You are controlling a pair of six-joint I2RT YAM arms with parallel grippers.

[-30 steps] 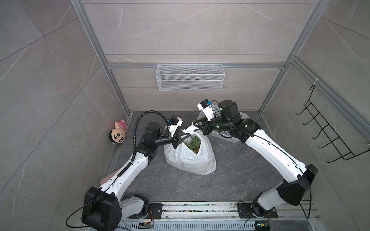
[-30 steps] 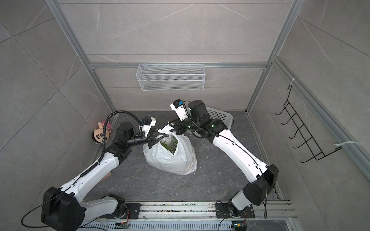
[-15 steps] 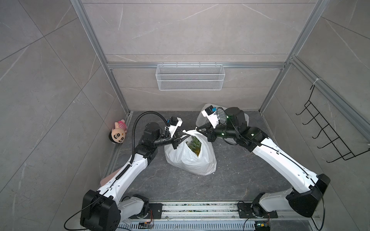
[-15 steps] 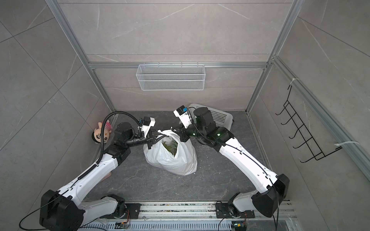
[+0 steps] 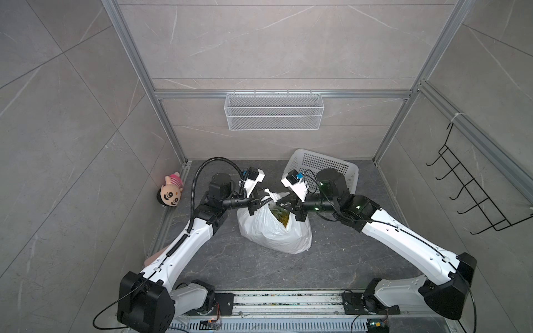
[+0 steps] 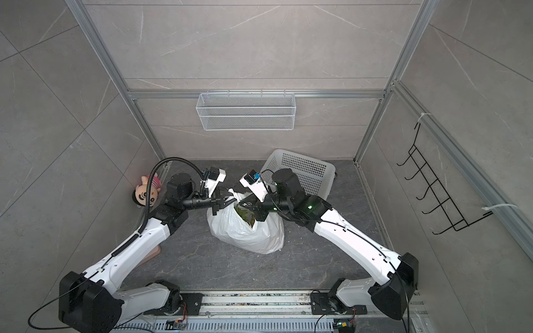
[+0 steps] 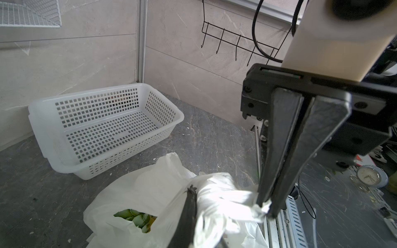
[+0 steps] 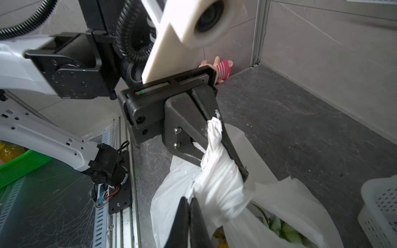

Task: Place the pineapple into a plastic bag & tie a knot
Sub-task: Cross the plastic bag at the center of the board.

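- The thin, crinkly white plastic bag (image 5: pixel 274 235) sits near the middle of the dark grey stone-look bench (image 5: pixel 259 269). Only a green-and-yellow patch of the pineapple (image 5: pixel 280 216) shows through its gaping mouth; plastic hides the rest.
- A bunched white lump of handle strip is at the left gripper's fingers above the mouth. I cannot tell whether it is knotted, or how firmly.
- The left gripper (image 5: pixel 261 201) has its jaws closed on one twisted strip. The right gripper (image 7: pixel 266 208) has its jaws pinched on the other strip's end.
- A pinkish shape (image 5: pixel 152 257) under the left arm (image 5: pixel 187 245) is mostly covered and cannot be made out.
- Counted: two arms, one bag, one white perforated plastic basket (image 7: pixel 103 128), one white wire-mesh shelf (image 5: pixel 274 112), one pink-and-cream plush toy (image 5: pixel 171 191), one black wire hook rack (image 5: pixel 476 184).
- In both top views the right arm (image 5: pixel 403 239) cuts off the basket's near edge. The basket stands in the rear right corner, near the bag but apart from it.
- Bare bench lies in front of the bag. The toy is at the left wall, well apart.
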